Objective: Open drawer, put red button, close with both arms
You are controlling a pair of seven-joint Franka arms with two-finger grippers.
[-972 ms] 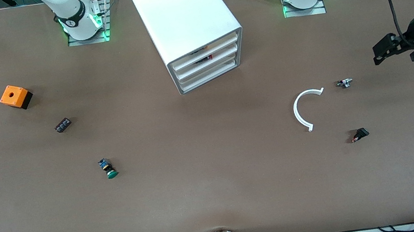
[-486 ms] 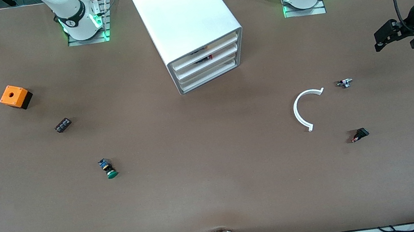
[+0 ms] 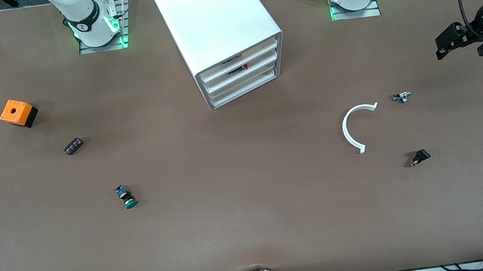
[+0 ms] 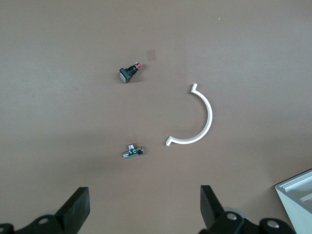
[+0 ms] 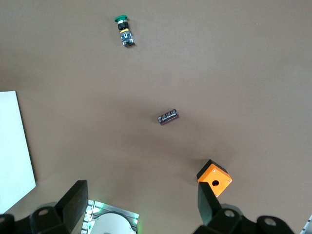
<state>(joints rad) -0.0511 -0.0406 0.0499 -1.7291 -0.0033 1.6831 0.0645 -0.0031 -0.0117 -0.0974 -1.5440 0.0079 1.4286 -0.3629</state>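
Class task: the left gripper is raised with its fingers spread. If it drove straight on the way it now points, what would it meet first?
Probably bare table. The left gripper faces the tabletop; the small metal fitting lies closest to that line, though depth is unclear.

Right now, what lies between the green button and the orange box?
Front view: a small dark component lies on the table between the green button and the orange box.

A robotics lab: 2 bolted arm bases (image 3: 95,25) on a brown table (image 3: 255,220).

White arms (image 3: 78,8) — black bands, black grippers; bases seemingly green-lit.
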